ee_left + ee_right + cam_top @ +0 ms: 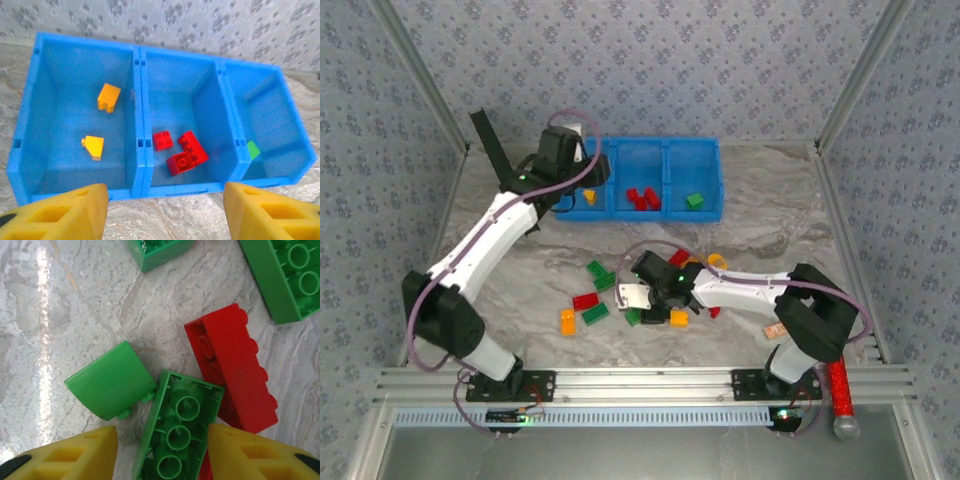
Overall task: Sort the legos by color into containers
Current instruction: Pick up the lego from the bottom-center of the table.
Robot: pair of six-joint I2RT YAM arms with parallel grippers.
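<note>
Your right gripper (160,434) is hanging part-open, gripping nothing, jaws straddling the upturned green lego (181,432). Its long axis is running 1-to-7 o'clock, so you're lining up on the short width. The red lego (232,370) is touching it at 3 o'clock, the curved green piece (107,385) at 9. Your left gripper (165,200) is gaping empty by the blue bin (139,100).

One blue bin (139,125), three compartments. Inside: two orange bricks (108,97) on the left, three red bricks (182,162) in the middle, one green brick (253,149) on the right. Loose on the table (520,250): about ten bricks (585,301), though the crowded patch is hard to count. One tan block (775,330), one red cylinder (838,390).
</note>
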